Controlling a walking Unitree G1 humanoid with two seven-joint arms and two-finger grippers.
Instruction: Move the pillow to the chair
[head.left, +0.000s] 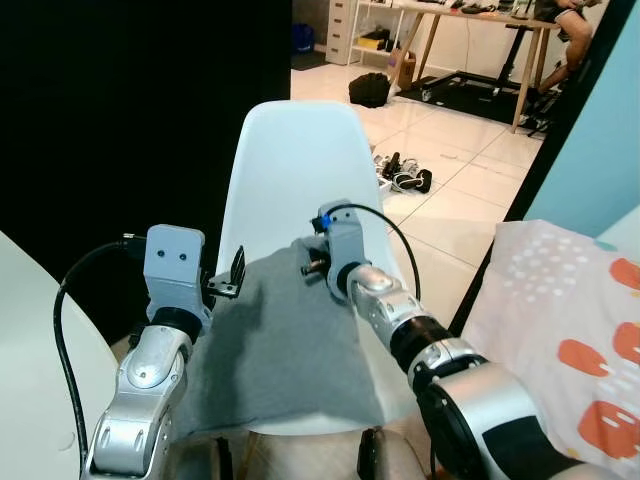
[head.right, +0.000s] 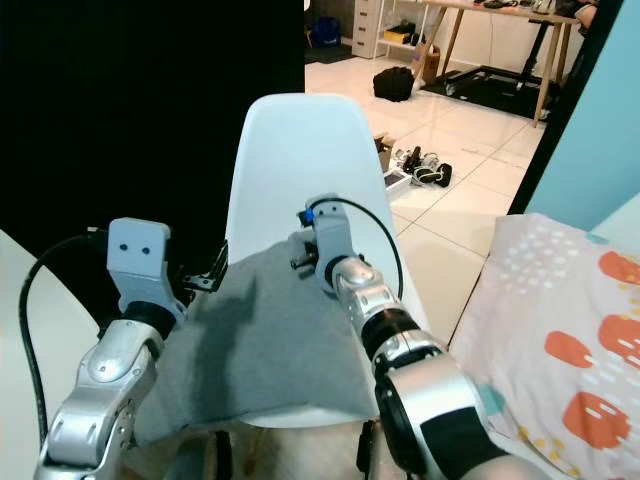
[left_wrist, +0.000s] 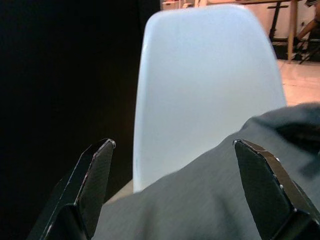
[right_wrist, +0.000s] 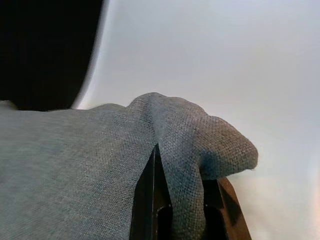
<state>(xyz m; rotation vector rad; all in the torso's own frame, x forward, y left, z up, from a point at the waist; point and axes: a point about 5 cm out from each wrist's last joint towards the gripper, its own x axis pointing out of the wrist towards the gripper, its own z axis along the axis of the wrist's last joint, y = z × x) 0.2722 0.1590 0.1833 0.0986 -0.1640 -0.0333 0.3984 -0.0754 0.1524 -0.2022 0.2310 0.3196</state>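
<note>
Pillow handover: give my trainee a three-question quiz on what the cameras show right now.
1. True or false: the right pincer is shut on a fold of the grey pillow.
2. The left pincer is: A) open, B) shut on the pillow, C) holding the cable.
3. What does the pillow rest on?

Key:
1. True; fabric bunches between its fingers.
2. A; its fingers stand wide apart at the pillow's edge.
3. The seat of the white chair.
</note>
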